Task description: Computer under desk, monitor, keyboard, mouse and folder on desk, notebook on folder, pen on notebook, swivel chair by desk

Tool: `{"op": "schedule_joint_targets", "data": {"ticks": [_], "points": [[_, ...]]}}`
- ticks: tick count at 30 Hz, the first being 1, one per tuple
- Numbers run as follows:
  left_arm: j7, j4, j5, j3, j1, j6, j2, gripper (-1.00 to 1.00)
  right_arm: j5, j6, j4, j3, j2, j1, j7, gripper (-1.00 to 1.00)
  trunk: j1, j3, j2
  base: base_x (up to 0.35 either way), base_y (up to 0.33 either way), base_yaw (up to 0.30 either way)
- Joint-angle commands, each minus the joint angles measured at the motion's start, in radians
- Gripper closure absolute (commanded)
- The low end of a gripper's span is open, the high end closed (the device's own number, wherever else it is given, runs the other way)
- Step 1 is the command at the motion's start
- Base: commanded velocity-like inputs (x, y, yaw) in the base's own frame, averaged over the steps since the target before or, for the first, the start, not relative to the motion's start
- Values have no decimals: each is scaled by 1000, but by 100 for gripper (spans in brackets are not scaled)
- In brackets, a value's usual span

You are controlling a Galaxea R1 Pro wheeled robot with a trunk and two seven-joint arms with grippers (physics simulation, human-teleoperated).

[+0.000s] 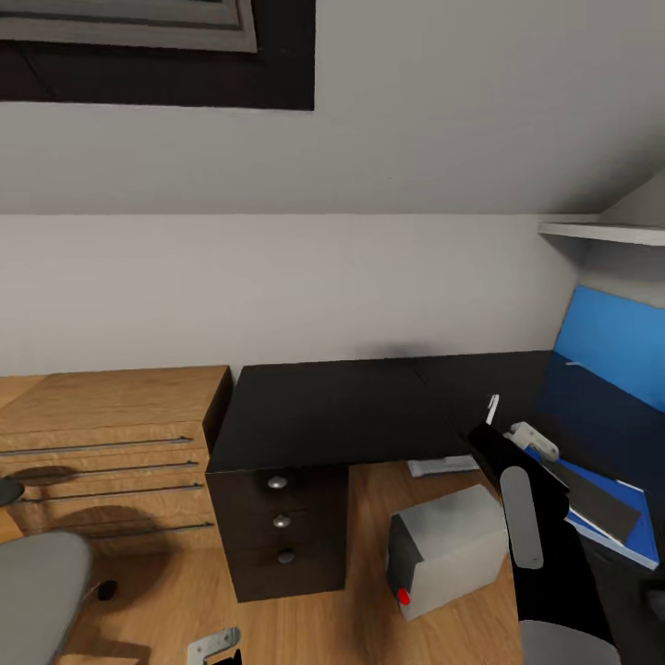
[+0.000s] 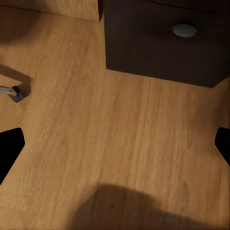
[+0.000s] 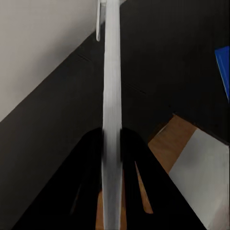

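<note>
Two hands: right hand [image 3: 111, 158] clamped on white pen, left hand [image 2: 115, 143] spread wide, empty.

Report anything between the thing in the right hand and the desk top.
Nothing visible: the right hand, shut on a thin pale item, faces the bare desk; the folder lies aside.

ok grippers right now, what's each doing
Left gripper: open, nothing between its fingers.
Right gripper: shut on a thin white pen.

Black right arm [image 1: 545, 545] with grey oval panel
</note>
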Motion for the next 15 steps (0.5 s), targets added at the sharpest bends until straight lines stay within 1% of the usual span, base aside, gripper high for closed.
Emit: {"op": "schedule_joint_targets", "data": {"ticks": [1, 5, 12, 13, 15], "points": [[8, 2, 7, -4, 0, 4, 1, -100, -12, 2, -1, -1, 1, -1, -7, 100, 0, 0, -1, 0, 0, -271], [6, 11, 5, -3, 0, 2, 17, -100, -10, 4, -2, -1, 1, -1, -7, 100, 0, 2, -1, 0, 0, -271], [5, 12, 5, -4, 1, 0, 25, -100, -8, 2, 0, -1, -2, -1, -4, 100, 0, 7, -1, 0, 0, -271], [5, 13, 4, -4, 0, 0, 26, -100, -8, 1, 0, 0, -12, -1, -3, 100, 0, 7, -1, 0, 0, -271], [5, 13, 5, -4, 0, 0, 26, -100, -9, 0, 4, 3, -22, -1, -2, 100, 0, 9, -1, 0, 0, -272]]}}
